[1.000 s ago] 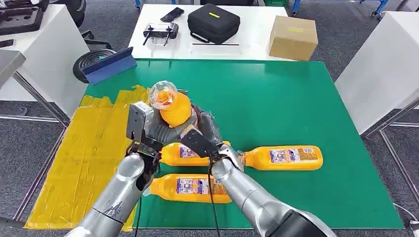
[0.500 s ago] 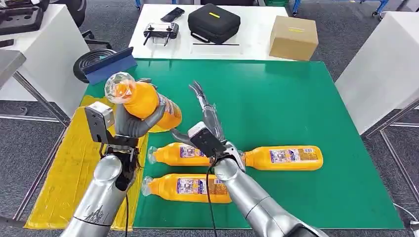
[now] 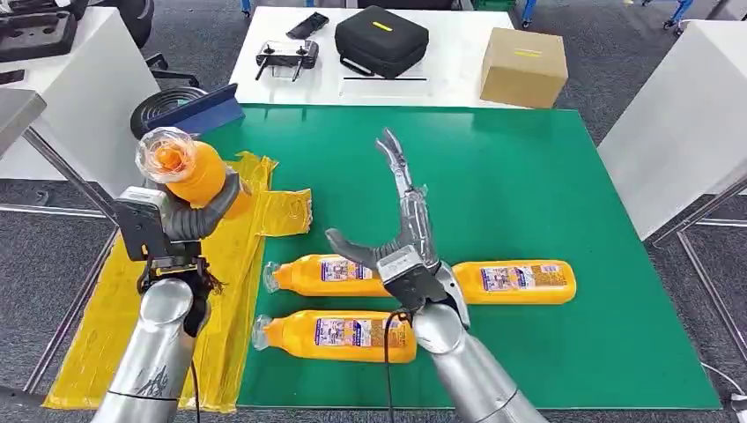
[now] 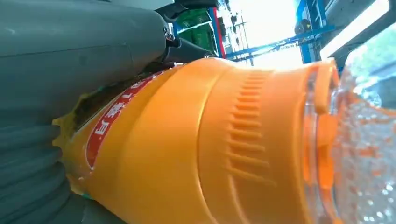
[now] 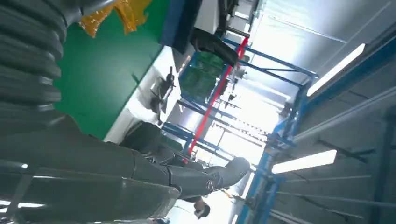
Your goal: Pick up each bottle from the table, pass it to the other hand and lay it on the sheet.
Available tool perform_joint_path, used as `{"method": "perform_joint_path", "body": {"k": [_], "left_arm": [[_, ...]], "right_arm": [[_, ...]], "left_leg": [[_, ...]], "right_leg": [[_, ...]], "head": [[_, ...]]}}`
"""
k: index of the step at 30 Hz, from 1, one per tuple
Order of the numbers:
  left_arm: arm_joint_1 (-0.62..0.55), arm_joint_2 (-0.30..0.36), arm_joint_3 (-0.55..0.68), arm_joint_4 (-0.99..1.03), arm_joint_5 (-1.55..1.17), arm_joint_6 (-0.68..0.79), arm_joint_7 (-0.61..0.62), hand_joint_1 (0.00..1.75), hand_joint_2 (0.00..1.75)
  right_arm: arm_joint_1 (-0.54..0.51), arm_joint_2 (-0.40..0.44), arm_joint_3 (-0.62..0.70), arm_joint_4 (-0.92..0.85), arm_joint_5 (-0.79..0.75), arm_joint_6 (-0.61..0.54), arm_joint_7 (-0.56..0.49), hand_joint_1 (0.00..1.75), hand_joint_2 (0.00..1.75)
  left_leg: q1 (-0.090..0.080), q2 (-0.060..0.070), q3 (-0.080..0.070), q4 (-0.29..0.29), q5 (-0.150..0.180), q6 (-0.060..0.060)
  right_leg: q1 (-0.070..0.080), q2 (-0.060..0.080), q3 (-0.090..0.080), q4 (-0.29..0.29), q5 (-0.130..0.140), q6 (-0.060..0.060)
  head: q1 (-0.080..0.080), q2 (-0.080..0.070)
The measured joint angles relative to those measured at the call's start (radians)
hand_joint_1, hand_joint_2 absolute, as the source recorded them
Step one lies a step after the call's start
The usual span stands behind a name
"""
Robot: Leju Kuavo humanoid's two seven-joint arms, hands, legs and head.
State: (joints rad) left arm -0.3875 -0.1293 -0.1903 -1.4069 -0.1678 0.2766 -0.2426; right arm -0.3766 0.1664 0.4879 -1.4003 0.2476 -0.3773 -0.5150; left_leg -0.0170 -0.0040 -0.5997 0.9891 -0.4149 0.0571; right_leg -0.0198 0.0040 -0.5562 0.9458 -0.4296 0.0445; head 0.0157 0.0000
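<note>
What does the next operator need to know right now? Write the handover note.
Left hand: grips one orange bottle, raised above the yellow sheet, cap end toward the camera.
Right hand: holds nothing, fingers spread above the green table.
On the table: three bottles lie on their sides, one at the front, one behind it, one to the right.
Done: this bottle sits in the left hand, so its pass looks made.
Left: lay it on the sheet, then do the other three.

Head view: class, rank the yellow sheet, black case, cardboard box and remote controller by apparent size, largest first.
1. Yellow sheet
2. Black case and cardboard box: they look alike, so no ranking between them
3. Remote controller

The last three lie farther from the camera.
</note>
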Motion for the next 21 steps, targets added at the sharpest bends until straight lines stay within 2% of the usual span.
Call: {"method": "perform_joint_path", "body": {"k": [3,8,11,18,21], "left_arm": [[-0.001,0.000,0.002,0.003,-0.075,0.053,0.000,1.75,1.75],[-0.026,0.023,0.011,0.082,-0.405,0.241,0.015,1.75,1.75],[-0.037,0.031,0.017,0.140,-0.496,0.277,0.026,1.75,1.75],[-0.118,0.029,-0.005,0.402,-0.852,0.345,0.143,1.75,1.75],[-0.171,0.023,-0.026,0.547,-0.932,0.364,0.150,1.75,1.75]], "right_arm": [[0.016,-0.010,0.000,-0.037,0.010,-0.006,0.001,0.00,1.75],[0.077,-0.049,0.010,-0.144,0.077,-0.051,0.018,0.00,1.75],[0.100,-0.073,0.021,-0.185,0.091,-0.064,0.019,0.00,1.75],[0.128,-0.122,0.074,-0.224,0.151,-0.123,0.028,0.00,1.75],[0.128,-0.143,0.094,-0.226,0.156,-0.148,0.035,0.00,1.75]], "left_leg": [[0.000,0.000,0.000,0.000,0.000,0.000],[0.000,0.000,0.000,0.000,0.000,0.000],[0.000,0.000,0.000,0.000,0.000,0.000],[0.000,0.000,0.001,0.000,0.000,0.000],[0.000,0.000,0.000,0.000,0.000,0.001]], "right_leg": [[0.000,0.000,0.000,0.000,0.000,0.000],[0.000,0.000,0.000,0.000,0.000,0.000],[0.000,0.000,0.000,0.000,0.000,0.000],[0.000,0.000,0.000,0.000,0.000,0.000],[0.000,0.000,0.000,0.000,0.000,0.000]], "head": [[0.000,0.000],[0.000,0.000],[0.000,0.000],[0.000,0.000],[0.000,0.000]]}}
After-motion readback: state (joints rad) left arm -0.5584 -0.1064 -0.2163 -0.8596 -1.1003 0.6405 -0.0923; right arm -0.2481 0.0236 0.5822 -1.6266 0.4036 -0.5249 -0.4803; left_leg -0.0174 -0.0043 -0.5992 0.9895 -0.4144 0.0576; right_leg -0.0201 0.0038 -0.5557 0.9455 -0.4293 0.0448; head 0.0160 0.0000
